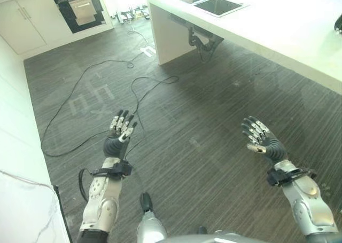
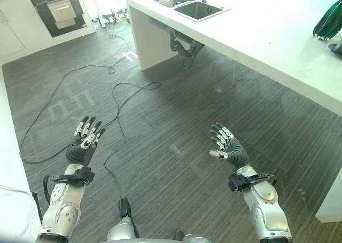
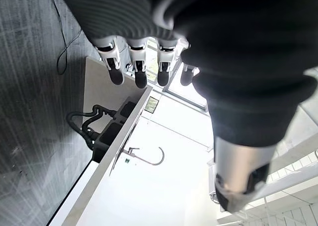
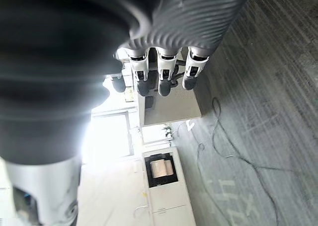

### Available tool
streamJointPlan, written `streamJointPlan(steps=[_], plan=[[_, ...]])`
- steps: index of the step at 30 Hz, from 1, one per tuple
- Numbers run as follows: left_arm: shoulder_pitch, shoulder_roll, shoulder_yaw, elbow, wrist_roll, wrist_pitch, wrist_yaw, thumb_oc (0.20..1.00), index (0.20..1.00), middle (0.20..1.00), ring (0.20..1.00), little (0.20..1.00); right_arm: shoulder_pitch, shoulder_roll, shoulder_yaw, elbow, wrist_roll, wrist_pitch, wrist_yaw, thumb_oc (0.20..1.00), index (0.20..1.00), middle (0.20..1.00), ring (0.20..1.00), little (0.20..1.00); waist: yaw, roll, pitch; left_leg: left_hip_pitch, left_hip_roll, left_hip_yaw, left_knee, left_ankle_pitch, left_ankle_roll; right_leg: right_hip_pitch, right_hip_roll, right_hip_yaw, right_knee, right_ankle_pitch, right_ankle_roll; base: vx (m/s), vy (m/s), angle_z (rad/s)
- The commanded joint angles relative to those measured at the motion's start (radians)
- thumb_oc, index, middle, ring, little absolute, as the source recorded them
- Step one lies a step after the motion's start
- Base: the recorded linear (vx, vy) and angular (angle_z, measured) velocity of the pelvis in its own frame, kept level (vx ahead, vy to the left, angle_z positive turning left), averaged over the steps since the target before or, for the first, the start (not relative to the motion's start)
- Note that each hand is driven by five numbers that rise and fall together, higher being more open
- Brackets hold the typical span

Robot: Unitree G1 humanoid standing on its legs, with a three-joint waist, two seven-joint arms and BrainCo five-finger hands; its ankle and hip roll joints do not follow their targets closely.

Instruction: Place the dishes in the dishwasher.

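Hands are up in front of the robot, above the dark striped floor (image 1: 203, 125), well apart from each other. The left hand (image 1: 118, 133) has its fingers straight and a little spread, holding nothing. The right hand (image 1: 260, 139) is the same: fingers relaxed and apart, thumb out to the side, nothing in it.

The dishwasher (image 1: 81, 7) is far off, set into the white cabinets (image 1: 24, 21) against the back wall, a dark opening with a pale panel in it. I cannot tell from here whether any dishes are in it. To the right runs a long white counter (image 1: 288, 34) with a double sink (image 1: 211, 1) at its far end and a tap (image 3: 146, 159) beside it; grey pipes (image 1: 203, 40) hang under the sink. A green plant (image 2: 328, 21) stands on the counter, to the right of the sink.
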Motion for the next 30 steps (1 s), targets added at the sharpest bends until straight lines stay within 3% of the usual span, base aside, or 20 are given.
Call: streamJointPlan(steps=[1, 2, 3, 4, 6, 7, 9, 11, 12, 13, 14, 15, 19, 23, 24, 26, 28, 29, 30], plan=[[0.026, 0.066, 0.024, -0.148, -0.031, -0.096, -0.035, 1.0, 1.0, 1.0, 1.0, 1.0, -0.015, -0.04, -0.056, -0.138, 0.077, -0.053, 0.007, 1.0, 1.0, 1.0, 1.0, 1.0, 0.013, 0.001, -0.085, 0.081, -0.033, 0.076, -0.026, 0.159, -0.007, 0.028, -0.09, -0.043, 0.108, -0.103, 0.056, 0.73, 0.297, -0.32], [0.005, 0.086, 0.023, -0.168, 0.006, -0.073, -0.041, 1.0, 1.0, 1.0, 1.0, 1.0, 0.003, -0.019, -0.062, -0.158, 0.077, -0.061, -0.012, 1.0, 1.0, 1.0, 1.0, 1.0, 0.033, -0.032, -0.108, 0.099, -0.135, 0.037, -0.026, 0.051, 0.069, 0.005, -0.164, -0.028, 0.237, -0.032, 0.131, 0.98, 0.396, -0.36], [-0.01, 0.097, 0.021, -0.17, 0.025, -0.057, -0.063, 1.0, 1.0, 1.0, 1.0, 1.0, 0.019, 0.003, -0.078, -0.174, 0.072, -0.068, -0.029, 1.0, 1.0, 1.0, 1.0, 1.0, 0.037, -0.046, -0.12, 0.114, -0.179, 0.027, -0.026, 0.029, 0.103, -0.031, -0.204, -0.03, 0.343, 0.066, 0.185, 1.08, 0.473, -0.23], [-0.028, 0.11, 0.019, -0.17, 0.016, -0.036, -0.077, 1.0, 1.0, 1.0, 1.0, 1.0, 0.027, 0.034, -0.079, -0.182, 0.052, -0.086, -0.043, 1.0, 1.0, 1.0, 1.0, 1.0, 0.05, -0.043, -0.126, 0.123, -0.226, -0.011, -0.026, 0.004, 0.132, -0.075, -0.243, -0.021, 0.528, 0.178, 0.209, 0.81, 0.395, -0.09], [-0.047, 0.116, 0.009, -0.16, 0.032, -0.022, -0.08, 1.0, 1.0, 1.0, 1.0, 1.0, 0.021, 0.08, -0.067, -0.184, 0.017, -0.1, -0.061, 1.0, 1.0, 1.0, 1.0, 1.0, 0.039, -0.012, -0.119, 0.169, -0.255, -0.029, -0.026, -0.037, 0.156, -0.249, -0.262, 0.022, 0.827, 0.275, 0.208, 0.61, 0.332, 0.19], [-0.059, 0.113, 0.001, -0.163, 0.05, -0.008, -0.058, 1.0, 1.0, 1.0, 1.0, 1.0, 0.001, 0.092, -0.051, -0.16, 0.001, -0.105, -0.068, 1.0, 1.0, 1.0, 1.0, 1.0, 0.034, 0.004, -0.111, 0.196, -0.267, -0.042, -0.026, -0.052, 0.166, -0.351, -0.277, -0.015, 0.82, 0.229, 0.182, 0.43, 0.178, 0.31], [-0.074, 0.123, 0.004, -0.175, 0.036, 0.02, -0.061, 1.0, 1.0, 1.0, 1.0, 1.0, 0.006, 0.078, -0.058, -0.171, 0.002, -0.093, -0.083, 1.0, 1.0, 1.0, 1.0, 1.0, 0.021, -0.001, -0.104, 0.214, -0.279, -0.043, -0.026, -0.055, 0.163, -0.363, -0.256, -0.084, 0.67, 0.195, 0.172, 0.39, 0.018, 0.39], [-0.094, 0.133, -0.006, -0.181, 0.034, 0.046, -0.072, 1.0, 1.0, 1.0, 1.0, 1.0, 0.025, 0.057, -0.078, -0.183, 0.031, -0.098, -0.106, 1.0, 1.0, 1.0, 1.0, 1.0, -0.003, -0.022, -0.089, 0.251, -0.294, -0.039, -0.026, -0.076, 0.154, -0.381, -0.25, -0.147, 0.453, 0.223, 0.168, 0.43, -0.126, 0.64], [-0.096, 0.135, -0.016, -0.186, 0.038, 0.057, -0.077, 1.0, 1.0, 1.0, 1.0, 1.0, 0.041, 0.046, -0.096, -0.187, 0.051, -0.107, -0.112, 1.0, 1.0, 1.0, 1.0, 1.0, -0.024, -0.033, -0.078, 0.277, -0.301, -0.049, -0.026, -0.094, 0.149, -0.378, -0.242, -0.156, 0.326, 0.249, 0.172, 0.35, -0.117, 1.25], [-0.096, 0.135, -0.016, -0.186, 0.038, 0.057, -0.077, 1.0, 1.0, 1.0, 1.0, 1.0, 0.041, 0.046, -0.096, -0.187, 0.051, -0.107, -0.112, 1.0, 1.0, 1.0, 1.0, 1.0, -0.024, -0.033, -0.078, 0.277, -0.301, -0.049, -0.026, -0.094, 0.149, -0.378, -0.242, -0.156, 0.326, 0.249, 0.172, 0.52, -0.163, 1.68], [-0.092, 0.128, -0.036, -0.196, 0.045, 0.065, -0.082, 1.0, 1.0, 1.0, 1.0, 1.0, 0.078, 0.034, -0.139, -0.198, 0.079, -0.12, -0.101, 1.0, 1.0, 1.0, 1.0, 1.0, -0.064, -0.045, -0.067, 0.314, -0.317, -0.083, -0.026, -0.135, 0.149, -0.423, -0.231, -0.103, 0.149, 0.306, 0.189, 0.52, -0.152, 1.44], [-0.09, 0.125, -0.051, -0.199, 0.042, 0.061, -0.08, 1.0, 1.0, 1.0, 1.0, 1.0, 0.091, 0.029, -0.152, -0.205, 0.081, -0.122, -0.099, 1.0, 1.0, 1.0, 1.0, 1.0, -0.073, -0.044, -0.062, 0.334, -0.324, -0.103, -0.026, -0.159, 0.152, -0.447, -0.231, -0.089, 0.067, 0.326, 0.195, 0.65, -0.189, 1.63], [-0.073, 0.137, -0.055, -0.216, 0.025, 0.042, -0.095, 1.0, 1.0, 1.0, 1.0, 1.0, 0.098, 0.012, -0.154, -0.206, 0.091, -0.145, -0.109, 1.0, 1.0, 1.0, 1.0, 1.0, -0.065, -0.053, -0.052, 0.399, -0.338, -0.064, -0.026, -0.21, 0.157, -0.457, -0.251, -0.158, 0.002, 0.351, 0.202, 0.5, -0.202, 0.73], [-0.091, 0.13, -0.048, -0.215, 0.013, 0.056, -0.11, 1.0, 1.0, 1.0, 1.0, 1.0, 0.072, -0.012, -0.16, -0.203, 0.082, -0.135, -0.135, 1.0, 1.0, 1.0, 1.0, 1.0, -0.085, -0.055, -0.102, 0.449, -0.36, -0.062, -0.001, -0.251, 0.159, -0.396, -0.205, -0.118, 0.01, 0.334, 0.172, 0.51, -0.264, 0.17], [-0.088, 0.121, -0.045, -0.212, -0.004, 0.062, -0.099, 1.0, 1.0, 1.0, 1.0, 1.0, 0.06, -0.027, -0.161, -0.201, 0.074, -0.124, -0.144, 1.0, 1.0, 1.0, 1.0, 1.0, -0.092, -0.039, -0.118, 0.457, -0.341, -0.053, 0.066, -0.228, 0.136, -0.375, -0.173, -0.114, 0.016, 0.304, 0.143, 0.46, -0.273, -0.18], [-0.083, 0.108, -0.043, -0.215, -0.015, 0.063, -0.089, 1.0, 1.0, 1.0, 1.0, 1.0, 0.041, -0.048, -0.165, -0.197, 0.08, -0.121, -0.136, 1.0, 1.0, 1.0, 1.0, 1.0, -0.101, -0.027, -0.134, 0.437, -0.31, -0.036, 0.225, -0.132, 0.083, -0.353, -0.13, -0.108, 0.012, 0.264, 0.093, 0.38, -0.294, -0.82], [-0.07, 0.082, -0.053, -0.224, 0.011, 0.039, -0.081, 1.0, 1.0, 1.0, 1.0, 1.0, 0.033, -0.07, -0.177, -0.201, 0.08, -0.132, -0.114, 1.0, 1.0, 1.0, 1.0, 1.0, -0.106, -0.047, -0.127, 0.296, -0.285, -0.038, 0.607, 0.048, -0.016, -0.288, -0.099, -0.049, -0.002, 0.217, 0.033, 0.41, -0.342, -0.97], [-0.059, 0.074, -0.055, -0.229, 0.012, 0.03, -0.082, 1.0, 1.0, 1.0, 1.0, 1.0, 0.033, -0.074, -0.184, -0.203, 0.071, -0.137, -0.103, 1.0, 1.0, 1.0, 1.0, 1.0, -0.096, -0.065, -0.11, 0.185, -0.277, -0.057, 0.79, 0.066, -0.036, -0.249, -0.107, -0.034, -0.002, 0.203, 0.017, 0.43, -0.289, -0.65], [-0.059, 0.069, -0.052, -0.225, 0.016, 0.027, -0.091, 1.0, 1.0, 1.0, 1.0, 1.0, 0.022, -0.078, -0.186, -0.209, 0.07, -0.132, -0.113, 1.0, 1.0, 1.0, 1.0, 1.0, -0.077, -0.085, -0.087, 0.058, -0.246, -0.066, 0.861, 0.039, -0.016, -0.202, -0.111, -0.02, -0.002, 0.186, 0.01, 0.3, -0.157, -0.64]])
